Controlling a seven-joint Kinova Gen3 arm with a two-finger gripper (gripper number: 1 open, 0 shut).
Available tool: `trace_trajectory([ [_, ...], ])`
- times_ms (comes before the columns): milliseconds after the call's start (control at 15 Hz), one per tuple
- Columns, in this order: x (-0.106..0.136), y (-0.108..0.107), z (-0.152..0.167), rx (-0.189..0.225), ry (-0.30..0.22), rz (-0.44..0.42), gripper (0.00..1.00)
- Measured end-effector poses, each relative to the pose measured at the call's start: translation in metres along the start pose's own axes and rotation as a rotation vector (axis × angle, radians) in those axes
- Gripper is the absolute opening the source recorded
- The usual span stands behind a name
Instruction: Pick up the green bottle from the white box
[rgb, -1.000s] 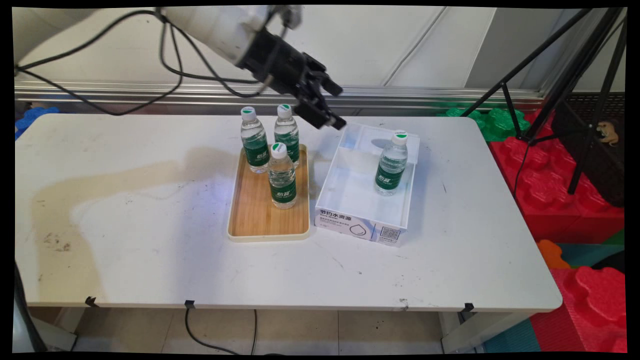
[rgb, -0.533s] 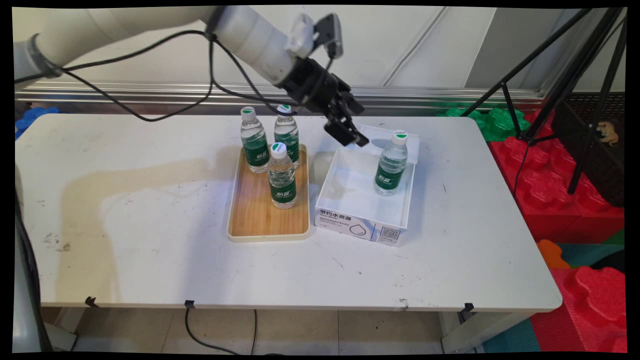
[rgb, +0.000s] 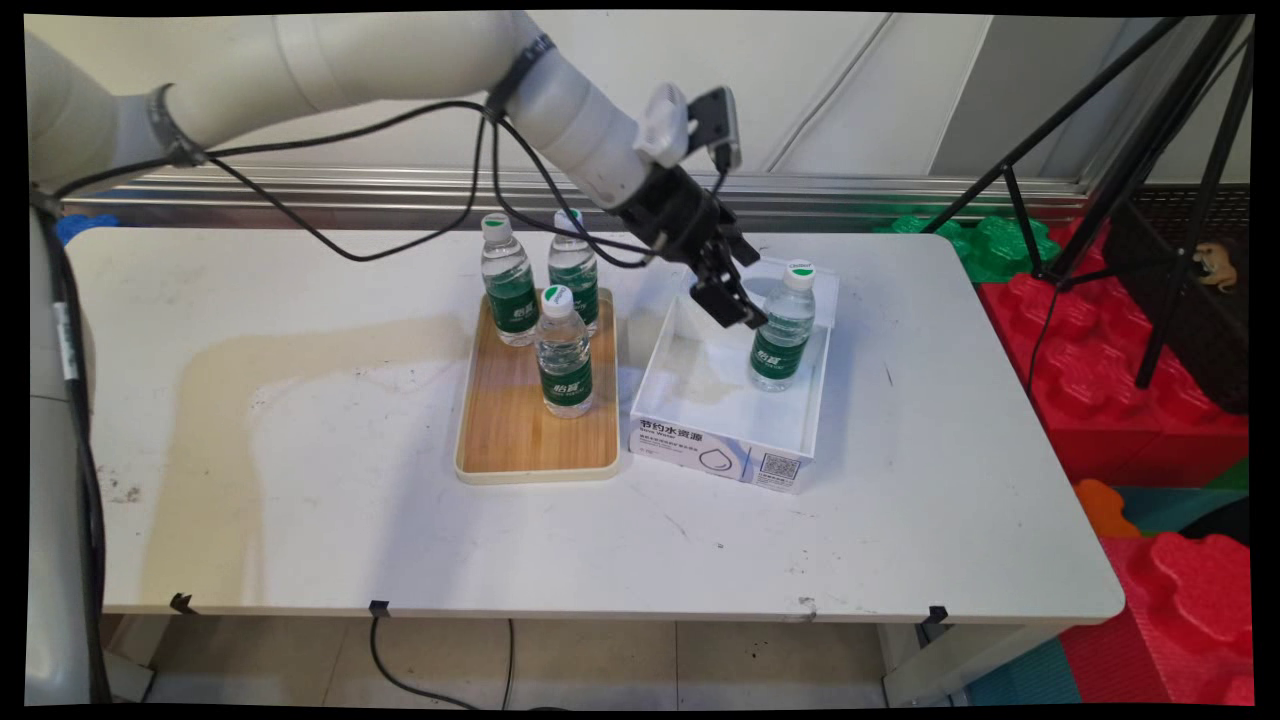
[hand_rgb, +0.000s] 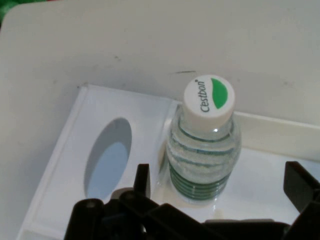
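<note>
My gripper (rgb: 745, 310) hangs open over the far end of a white open box (rgb: 720, 452), just left of a clear water bottle (rgb: 783, 330) with a green label and white cap that stands upright inside it. In the hand view the bottle (hand_rgb: 205, 145) rises between and slightly beyond the two spread fingers of the gripper (hand_rgb: 220, 185), and neither finger touches it. The box's flap with an oval cut-out (hand_rgb: 107, 155) lies to its left.
A wooden tray (rgb: 520, 440) left of the box carries three similar upright bottles (rgb: 509, 280) (rgb: 574, 268) (rgb: 565, 352). Black cables (rgb: 420, 170) droop from the arm above them. Beyond the table's right edge are a black tripod (rgb: 1100, 130) and red foam blocks (rgb: 1130, 340).
The gripper has moved right and down, from above the tray's far end to beside the bottle in the box. The bottles have not moved.
</note>
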Motion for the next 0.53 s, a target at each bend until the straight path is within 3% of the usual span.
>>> trace_trajectory([
  [533,0.002,-0.002,0.054,-0.023,-0.012,0.01,1.0],
])
